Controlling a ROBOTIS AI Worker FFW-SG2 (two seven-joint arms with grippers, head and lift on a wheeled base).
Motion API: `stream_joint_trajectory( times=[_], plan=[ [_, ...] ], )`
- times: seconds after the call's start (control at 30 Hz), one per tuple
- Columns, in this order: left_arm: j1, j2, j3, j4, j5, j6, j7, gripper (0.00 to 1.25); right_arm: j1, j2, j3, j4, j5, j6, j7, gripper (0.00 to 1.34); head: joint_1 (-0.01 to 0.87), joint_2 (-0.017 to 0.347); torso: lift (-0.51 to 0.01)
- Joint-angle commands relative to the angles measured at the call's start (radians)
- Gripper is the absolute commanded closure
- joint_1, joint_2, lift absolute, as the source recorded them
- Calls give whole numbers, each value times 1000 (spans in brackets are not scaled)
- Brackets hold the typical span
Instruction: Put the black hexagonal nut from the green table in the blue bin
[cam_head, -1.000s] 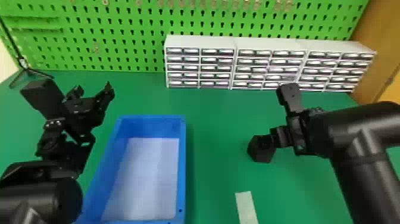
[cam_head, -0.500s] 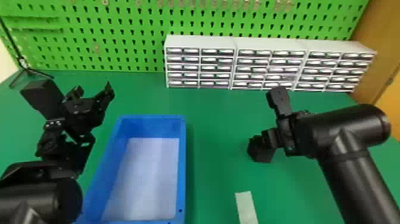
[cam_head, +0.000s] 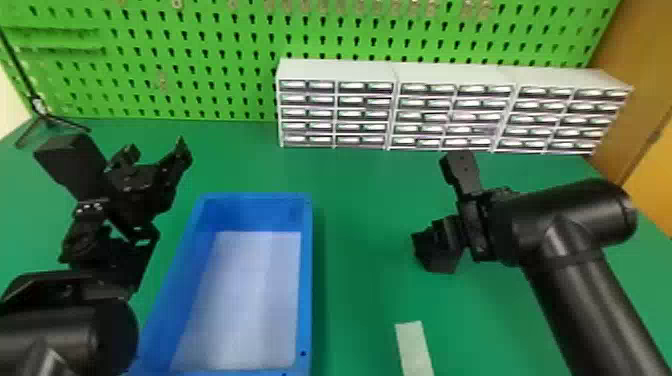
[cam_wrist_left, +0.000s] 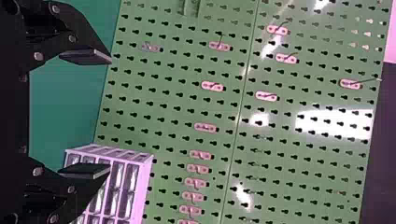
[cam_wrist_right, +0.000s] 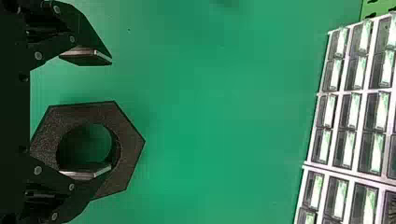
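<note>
"Looking right of centre in the head view, where do you find the black nut (cam_head: 436, 257)?"

"On the green surface (cam_head: 360, 200), a bit below the frame's middle height. The right hand (cam_head: 450, 200) is right at it, its arm reaching in from the lower right."

"Has it got hold of it?"

"No, the hand is spread wide. In the right wrist view one finger (cam_wrist_right: 84, 55) is clear of the nut, and the other crosses the hole. Whether that one sits inside the hole or just above it, I can't tell."

"Which way does the nut point?"

"Its broad six-sided face is turned to that wrist camera, with green showing through the round hole. One corner points out toward the drawers (cam_head: 335, 70), the opposite one back to the base of the hand. That line between corners is about as good a long axis as you'll get, since it's nearly as wide the other ways."

"And the left hand (cam_head: 156, 147)?"

"Left part of the head view, above the middle, raised beside the blue bin (cam_head: 306, 280). Its fingers are apart too, with nothing between them."

"Where's the bin?"

"Lower left of centre, its long sides running up the frame. The pegboard (cam_head: 200, 55) spans the top, and a pale strip (cam_head: 414, 347) lies at the bottom edge, right of centre."
</note>
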Motion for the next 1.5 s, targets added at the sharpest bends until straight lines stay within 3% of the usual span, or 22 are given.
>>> stream_joint_trajectory(
  times=[0.0, 0.47, 1.47],
  plan=[
    [0, 0, 0, 0, 0, 1, 0, 433, 4, 3, -4, 20, 15, -18, 17, 463, 692, 8, -97],
    [0, 0, 0, 0, 0, 1, 0, 433, 14, 8, -11, 63, 51, -61, 66, 463, 692, 8, -97],
    [1, 0, 0, 1, 0, 1, 0, 433, 34, 11, -15, 107, 70, -113, 68, 463, 692, 8, -97]
  ],
)
